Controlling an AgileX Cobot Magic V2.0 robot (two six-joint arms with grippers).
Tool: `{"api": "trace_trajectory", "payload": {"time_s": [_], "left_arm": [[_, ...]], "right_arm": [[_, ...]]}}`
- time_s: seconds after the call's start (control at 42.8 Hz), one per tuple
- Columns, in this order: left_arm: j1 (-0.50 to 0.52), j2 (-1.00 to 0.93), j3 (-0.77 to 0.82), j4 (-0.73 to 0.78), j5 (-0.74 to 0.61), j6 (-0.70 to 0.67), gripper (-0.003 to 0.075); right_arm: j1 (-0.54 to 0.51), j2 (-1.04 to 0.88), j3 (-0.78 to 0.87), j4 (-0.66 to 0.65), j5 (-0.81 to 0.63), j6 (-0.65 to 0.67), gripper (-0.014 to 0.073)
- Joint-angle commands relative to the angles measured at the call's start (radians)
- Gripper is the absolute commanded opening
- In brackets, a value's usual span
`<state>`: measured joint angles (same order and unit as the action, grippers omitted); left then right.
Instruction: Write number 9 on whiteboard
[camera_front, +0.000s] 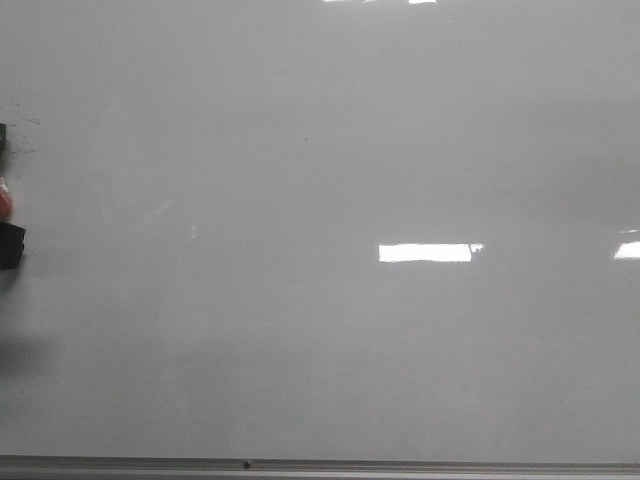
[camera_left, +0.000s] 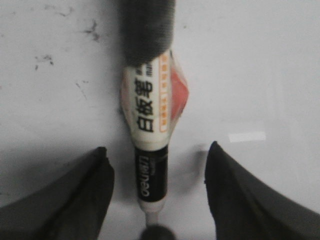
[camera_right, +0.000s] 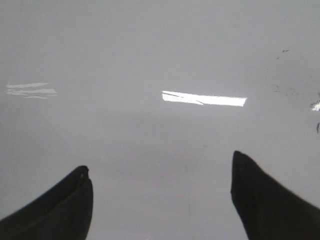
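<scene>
The whiteboard (camera_front: 330, 150) is a glossy pale grey surface that fills every view; no number 9 shows on it. In the left wrist view a marker (camera_left: 150, 115) stands out from the board at a slant, with a white body, black lettering, an orange-red label, a black band and a dark cap. My left gripper (camera_left: 158, 148) is open, one finger on each side of the marker with a gap on both sides. In the front view only a dark finger (camera_front: 8, 245) and a bit of red label show at the far left edge. My right gripper (camera_right: 160, 161) is open and empty over bare board.
A grey metal edge strip (camera_front: 320, 466) runs along the board's near side. Bright light reflections (camera_front: 425, 252) lie on the board right of centre. Faint dark smudges (camera_left: 92, 29) mark the surface around the marker.
</scene>
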<state>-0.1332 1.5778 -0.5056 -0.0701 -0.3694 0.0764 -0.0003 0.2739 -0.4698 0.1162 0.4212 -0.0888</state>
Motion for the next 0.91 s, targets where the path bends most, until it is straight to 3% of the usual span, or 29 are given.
{"api": "trace_trajectory", "payload": {"time_s": [0.0,0.257,0.537,0.607,0.678,0.888], "left_arm": [[0.003,-0.012,-0.025,-0.009,-0.104,-0.012,0.0281],[0.003,-0.007,-0.025,-0.009,-0.106,-0.012,0.0029],[0.0,-0.019,-0.025,-0.009,-0.079,-0.018,0.0],[-0.006,-0.054,-0.048,-0.009,0.046,-0.091,0.0],[-0.018,-0.1,-0.097,-0.009,0.293,-0.158,0.0001],[-0.102,-0.211,-0.3,-0.005,0.818,-0.058,0.0001]], "right_arm": [[-0.005,0.017,-0.034,0.004,-0.074,-0.001,0.0591],[-0.005,0.017,-0.034,0.004,-0.076,-0.001,0.0591],[-0.005,0.017,-0.034,0.004,-0.076,-0.001,0.0591],[-0.005,0.017,-0.034,0.004,-0.074,-0.001,0.0591],[-0.005,0.017,-0.034,0.004,-0.061,-0.001,0.0591],[-0.005,0.097,-0.108,0.013,0.098,-0.006,0.0591]]}}
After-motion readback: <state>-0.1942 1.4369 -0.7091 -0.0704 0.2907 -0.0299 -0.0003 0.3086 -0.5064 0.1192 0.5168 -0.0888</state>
